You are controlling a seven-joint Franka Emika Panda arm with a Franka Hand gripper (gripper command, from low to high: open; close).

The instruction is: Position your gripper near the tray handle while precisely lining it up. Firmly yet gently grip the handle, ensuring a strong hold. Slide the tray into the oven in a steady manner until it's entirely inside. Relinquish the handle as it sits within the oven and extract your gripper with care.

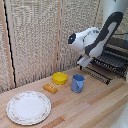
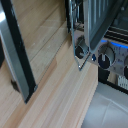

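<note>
The tray (image 1: 109, 66), a black wire rack, sticks out from the oven (image 1: 120, 44) at the exterior view's right. The tray handle (image 1: 95, 74) runs along the rack's front edge. My white arm reaches down from above, and the gripper (image 1: 83, 62) is at the handle's end toward the exterior view's left. Its fingers are too small to make out there. The wrist view shows rack bars (image 2: 95, 20), the oven's knobs (image 2: 104, 58) with a blue glow, and a dark slanted bar (image 2: 17, 55) over the wooden table (image 2: 55, 95). No fingertips show plainly.
A blue cup (image 1: 78, 83) stands just in front of the rack. Beside it are a yellow bowl (image 1: 60, 78) and a small orange block (image 1: 50, 88). A round white patterned plate (image 1: 28, 107) lies near the front. A woven screen (image 1: 35, 35) backs the table.
</note>
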